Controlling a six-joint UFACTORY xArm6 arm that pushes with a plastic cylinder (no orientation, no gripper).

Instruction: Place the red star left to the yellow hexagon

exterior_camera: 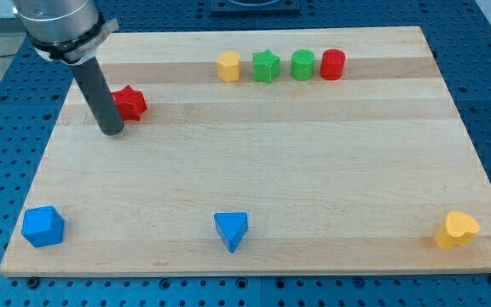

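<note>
Camera view shows our wooden counter (271, 179) filling most of the frame. Our rod (99, 89) slants down from the view's top left; we have no tool, only my tip (112, 132), which holds nothing and sits at the lower left edge of the red star (129, 103), seemingly touching it. That star lies well to the view's left of the yellow hexagon (228, 66). Right of the hexagon come a green star (266, 66), a green cylinder (303, 65) and a red cylinder (332, 64). Along the view's bottom sit a blue cube (43, 226), a blue triangle (231, 230) and a yellow heart (457, 229).
</note>
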